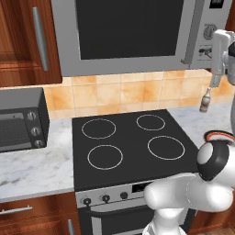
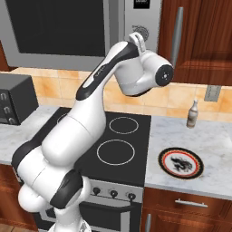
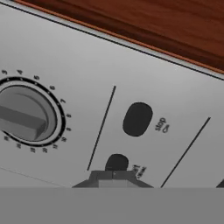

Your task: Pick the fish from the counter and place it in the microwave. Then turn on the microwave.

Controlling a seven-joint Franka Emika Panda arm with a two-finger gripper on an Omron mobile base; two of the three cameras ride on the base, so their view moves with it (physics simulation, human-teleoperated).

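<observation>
Pressing start button [image 3: 117, 162] on microwave [image 3: 87, 65] control strip; gripper [image 3: 114, 176] jaws together, holding nothing, door shut. Next: push straight in, avoid stop button [image 3: 137, 119].

"stop" by microwave [image 3: 183, 83] button [image 3: 137, 119]

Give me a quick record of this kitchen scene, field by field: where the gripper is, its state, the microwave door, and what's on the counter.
gripper position: gripper right up against the microwave control strip, at the lower dark button
gripper state: shut, holding nothing
nearby controls: dial to one side, stop button beyond
microwave door: closed
stovetop: four rings, nothing on it
counter: red-rimmed plate and small bottle
toaster oven: on the counter at the stovetop's other side
</observation>
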